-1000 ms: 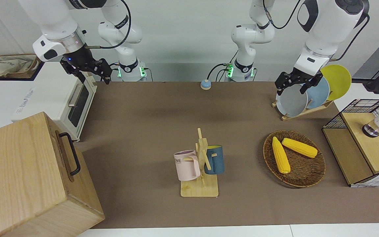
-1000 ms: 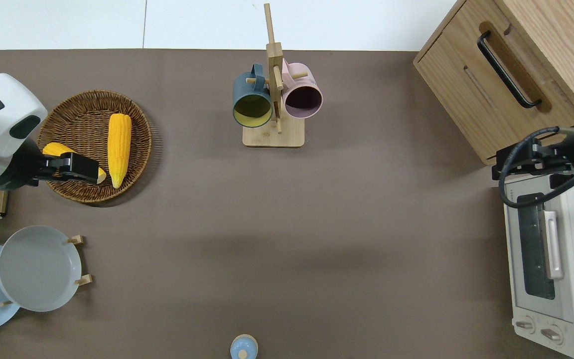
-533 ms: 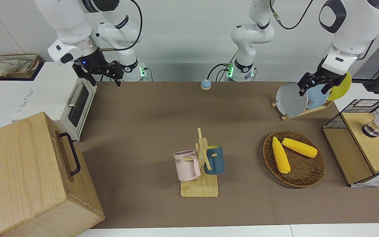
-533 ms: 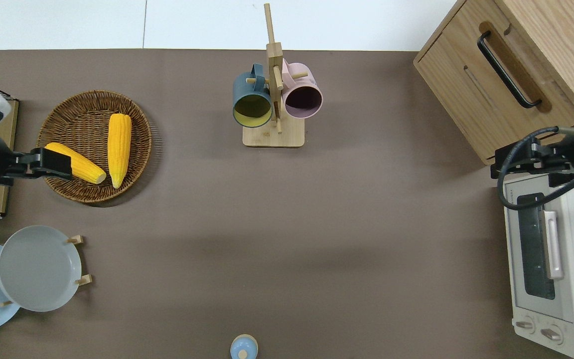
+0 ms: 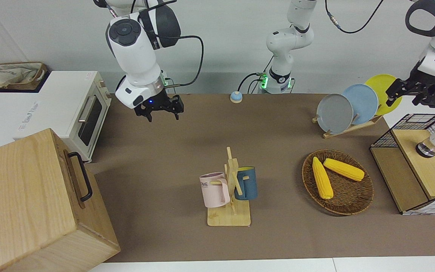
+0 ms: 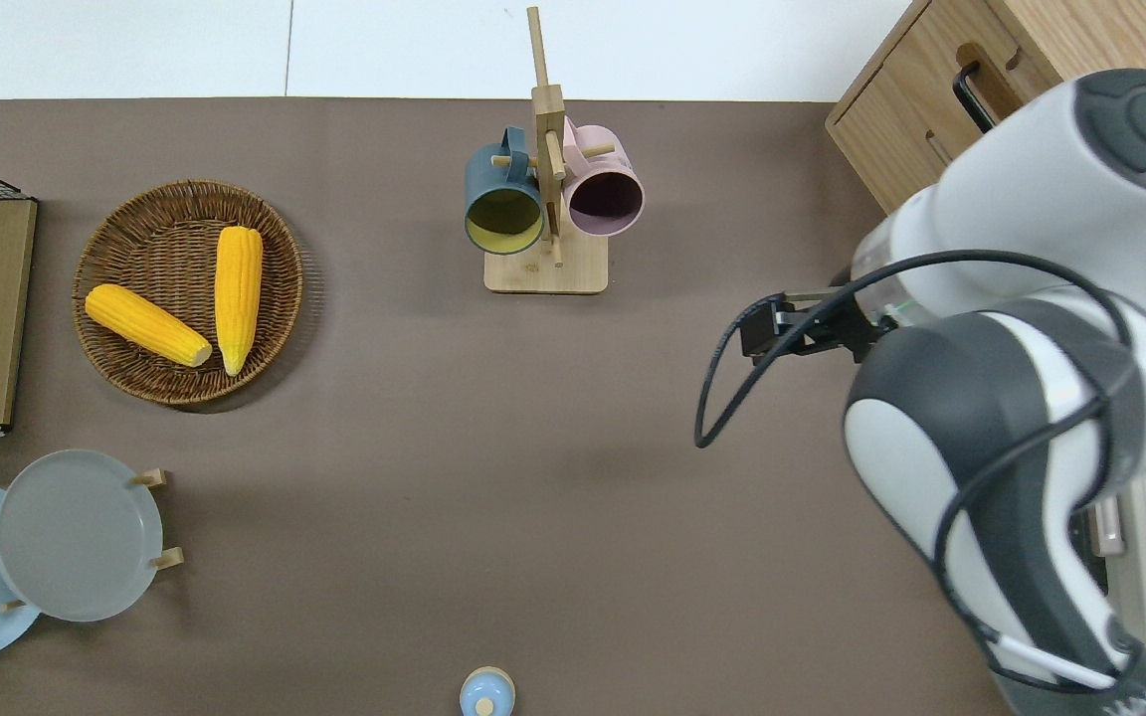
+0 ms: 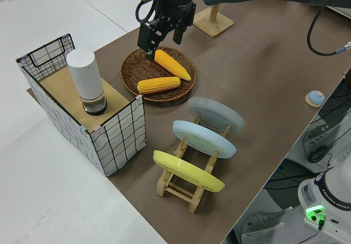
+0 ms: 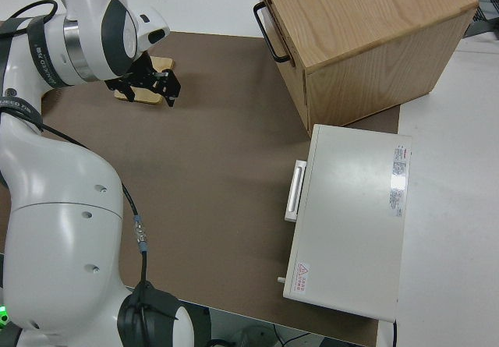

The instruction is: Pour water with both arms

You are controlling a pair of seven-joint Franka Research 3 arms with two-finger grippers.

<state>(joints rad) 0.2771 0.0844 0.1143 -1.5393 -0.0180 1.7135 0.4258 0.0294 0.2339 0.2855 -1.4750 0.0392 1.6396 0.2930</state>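
A pink mug and a dark blue mug hang on a wooden rack near the table's edge farthest from the robots. A white cylinder bottle stands on the shelf of a wire crate at the left arm's end. My right gripper is open and empty in the air over bare mat between the rack and the wooden box, as the overhead view shows. My left gripper is open and empty, raised at the left arm's end by the crate, outside the overhead view.
A wooden box with a black handle and a white toaster oven stand at the right arm's end. A wicker basket holds two corn cobs. A rack with three plates and a small blue knob lie near the robots.
The right arm swung from over the toaster oven toward the middle of the table. The left gripper moved from the plates and basket toward the crate, out of the overhead view.
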